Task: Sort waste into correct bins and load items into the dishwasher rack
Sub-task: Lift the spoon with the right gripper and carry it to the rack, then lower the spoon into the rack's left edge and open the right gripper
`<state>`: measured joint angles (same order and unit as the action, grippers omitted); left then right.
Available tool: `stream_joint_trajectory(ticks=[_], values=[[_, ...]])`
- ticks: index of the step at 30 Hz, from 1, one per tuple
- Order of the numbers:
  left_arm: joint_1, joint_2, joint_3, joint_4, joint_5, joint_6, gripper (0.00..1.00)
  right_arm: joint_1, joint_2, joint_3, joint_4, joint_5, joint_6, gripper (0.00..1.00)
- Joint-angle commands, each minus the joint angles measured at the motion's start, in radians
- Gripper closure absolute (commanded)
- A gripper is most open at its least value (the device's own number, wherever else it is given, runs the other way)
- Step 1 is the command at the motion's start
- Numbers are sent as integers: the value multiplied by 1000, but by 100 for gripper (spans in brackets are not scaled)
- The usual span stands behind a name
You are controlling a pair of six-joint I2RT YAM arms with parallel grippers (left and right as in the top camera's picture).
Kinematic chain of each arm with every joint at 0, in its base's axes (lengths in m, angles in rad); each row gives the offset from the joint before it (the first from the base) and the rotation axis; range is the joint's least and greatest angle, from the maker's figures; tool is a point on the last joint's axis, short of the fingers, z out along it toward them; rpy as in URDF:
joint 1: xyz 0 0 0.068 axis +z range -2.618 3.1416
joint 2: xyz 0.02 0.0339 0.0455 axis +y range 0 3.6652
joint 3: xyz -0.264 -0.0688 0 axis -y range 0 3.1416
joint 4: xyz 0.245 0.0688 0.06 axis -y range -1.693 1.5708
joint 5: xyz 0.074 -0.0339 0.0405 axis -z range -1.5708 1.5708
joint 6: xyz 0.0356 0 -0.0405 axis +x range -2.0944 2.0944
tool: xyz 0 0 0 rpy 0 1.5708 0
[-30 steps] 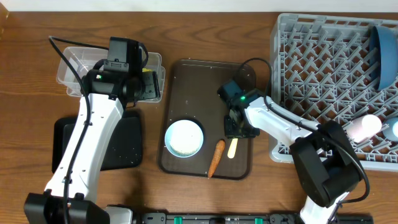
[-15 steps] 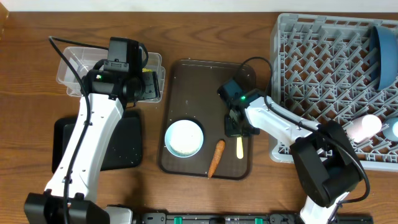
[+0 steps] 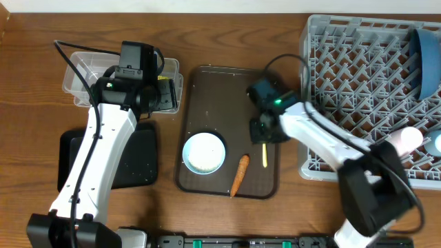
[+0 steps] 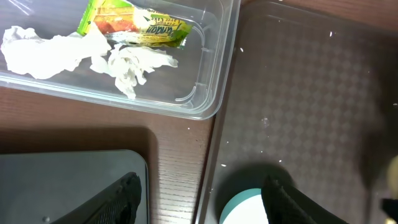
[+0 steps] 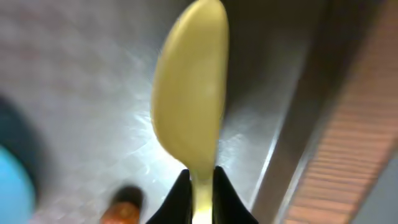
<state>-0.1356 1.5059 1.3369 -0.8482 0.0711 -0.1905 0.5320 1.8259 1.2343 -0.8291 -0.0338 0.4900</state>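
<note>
My right gripper (image 3: pixel 261 140) is shut on the handle of the cream spoon (image 3: pixel 264 156), which it holds over the brown tray (image 3: pixel 207 89). The right wrist view shows the spoon (image 5: pixel 189 106) bowl-end forward, pinched between the fingers (image 5: pixel 178 198), with the carrot (image 5: pixel 124 211) below left. The carrot (image 3: pixel 239 175) and the white bowl (image 3: pixel 204 152) lie on the tray. My left gripper (image 4: pixel 202 205) is open and empty above the gap between tub, black tray and bowl (image 4: pixel 245 208). The clear tub (image 4: pixel 211 81) holds the wrapper (image 4: pixel 134 25) and tissue (image 4: pixel 74 53).
The grey rack (image 3: pixel 358 83) at the right holds the blue plate (image 3: pixel 426 62), the pink cup (image 3: pixel 403 141) and the light-blue cup (image 3: pixel 436 145). The black tray (image 3: pixel 141 162) lies at the front left. Rice grains (image 4: pixel 264 121) dot the brown tray.
My right gripper shut on the spoon's handle and moved it up and slightly right; the spoon now shows edge-on. The left arm stayed still.
</note>
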Motion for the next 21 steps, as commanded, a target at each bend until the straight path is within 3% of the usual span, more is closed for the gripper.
stream_joint_trajectory(ticks=[1,11,21], values=[[0,3,7,0,-13,-10,35,-43,-98,30,-15,-1,-77,99],[0,3,7,1,-13,-9,36,-171,-264,30,-55,-28,-191,99],[0,3,7,1,-13,-9,35,-338,-288,30,-99,-16,-245,99]])
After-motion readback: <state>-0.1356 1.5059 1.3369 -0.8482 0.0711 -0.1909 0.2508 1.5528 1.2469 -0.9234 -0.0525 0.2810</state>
